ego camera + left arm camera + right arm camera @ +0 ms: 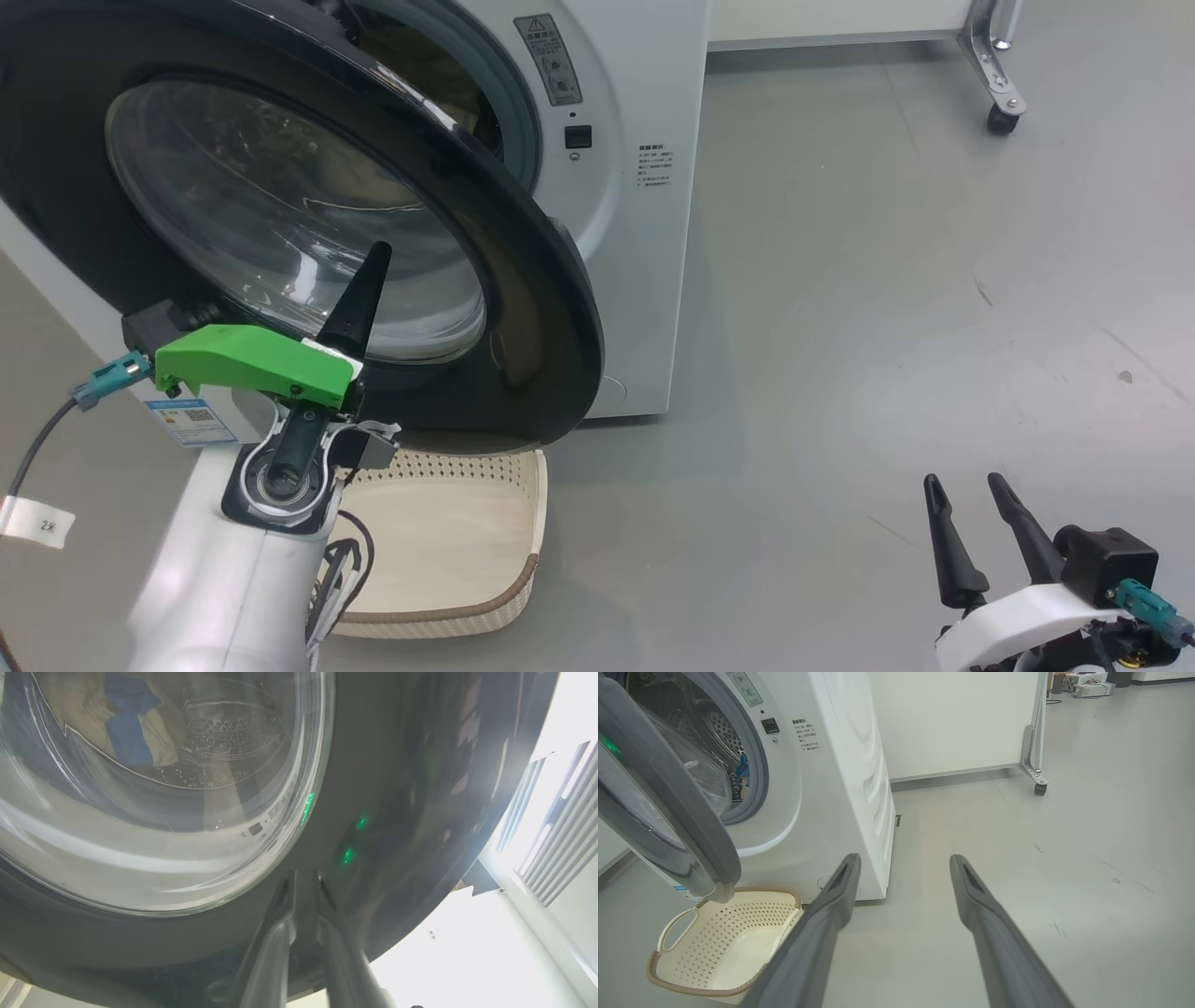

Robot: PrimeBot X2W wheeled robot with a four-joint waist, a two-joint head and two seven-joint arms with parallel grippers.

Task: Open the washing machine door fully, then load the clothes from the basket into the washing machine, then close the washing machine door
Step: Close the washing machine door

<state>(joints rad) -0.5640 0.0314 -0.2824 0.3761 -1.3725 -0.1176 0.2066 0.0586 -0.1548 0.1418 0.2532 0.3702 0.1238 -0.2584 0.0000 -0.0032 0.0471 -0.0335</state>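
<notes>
Washing machine door, a wide glossy black ring around a bulging clear glass window, stands partly open, swung out at an angle from the front of the white washing machine. Seen through the glass in the left wrist view, the clothes lie inside the steel drum, pale cream with blue patches. A bit of blue cloth also shows past the grey seal in the right wrist view.

On the grey floor below the door's lower edge sits the basket, cream with a brown rim and perforated sides, just in front of the machine. Nothing lies in the part of it that can be seen.

Left end effector points up at the outer face of the door, its two dark fingers drawn nearly together with only a slim gap and nothing between them. The tips are right at the black ring beside the rim of the glass; whether they touch it cannot be told. A green cover sits on this wrist.

Right end effector hangs low over bare floor, well apart from the machine, fingers spread wide and holding nothing.

A small blue label sticker marks the machine's front low down. Farther back stands a white panel on a castor wheel.
</notes>
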